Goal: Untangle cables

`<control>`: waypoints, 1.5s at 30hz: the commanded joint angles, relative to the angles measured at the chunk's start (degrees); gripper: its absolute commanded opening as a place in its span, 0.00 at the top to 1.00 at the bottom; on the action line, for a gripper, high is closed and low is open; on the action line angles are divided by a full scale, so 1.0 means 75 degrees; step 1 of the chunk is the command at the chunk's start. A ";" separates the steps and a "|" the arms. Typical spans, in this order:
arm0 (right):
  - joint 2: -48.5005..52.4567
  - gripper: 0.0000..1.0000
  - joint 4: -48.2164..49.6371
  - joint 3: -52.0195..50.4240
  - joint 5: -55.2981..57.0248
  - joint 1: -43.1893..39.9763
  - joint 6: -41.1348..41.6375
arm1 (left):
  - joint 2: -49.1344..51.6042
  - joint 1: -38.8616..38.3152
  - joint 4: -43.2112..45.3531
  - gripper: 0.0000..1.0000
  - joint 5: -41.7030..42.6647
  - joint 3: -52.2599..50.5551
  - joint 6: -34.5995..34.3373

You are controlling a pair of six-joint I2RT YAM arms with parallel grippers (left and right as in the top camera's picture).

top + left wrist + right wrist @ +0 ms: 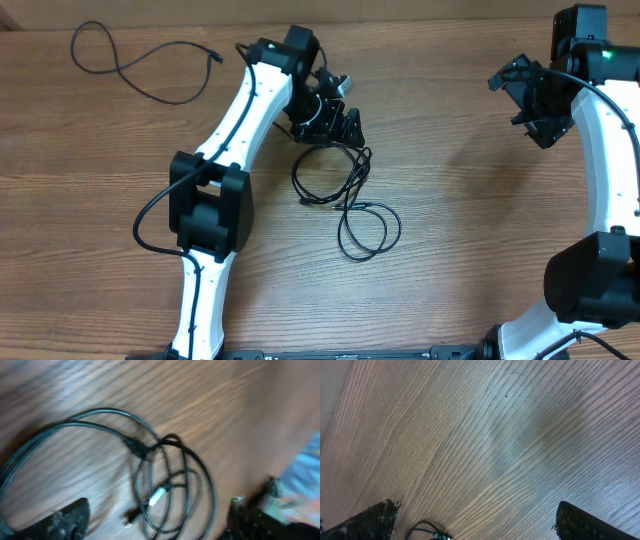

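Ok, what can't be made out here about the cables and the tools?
Overhead: the left tool covers the tangle's top; contact with the cables is hidden.
Left wrist: motion blur; strand crossings cannot be traced, and the bottom edge cuts the loops.
Overhead: plug ends too small to tell apart.
Right wrist: dark loop cut by the bottom edge; unidentifiable.

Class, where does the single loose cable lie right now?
In the overhead view, the loose cable lies at the far left of the table, beyond the left arm and apart from the tangled bundle.
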 commanded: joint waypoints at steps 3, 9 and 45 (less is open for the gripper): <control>-0.0323 0.00 0.0020 0.0073 0.0073 -0.0026 0.0029 | 0.0032 -0.0632 0.0373 0.14 -0.1533 -0.0058 -0.1008; -0.0323 0.00 0.0020 0.0073 0.0073 -0.0026 0.0032 | 0.0032 -0.0906 0.0624 0.03 -0.1702 -0.0058 -0.1000; -0.0323 0.00 0.0020 0.0073 0.0073 -0.0026 0.0032 | -0.0230 -0.1195 -0.0475 0.96 -0.2192 0.0997 -0.2055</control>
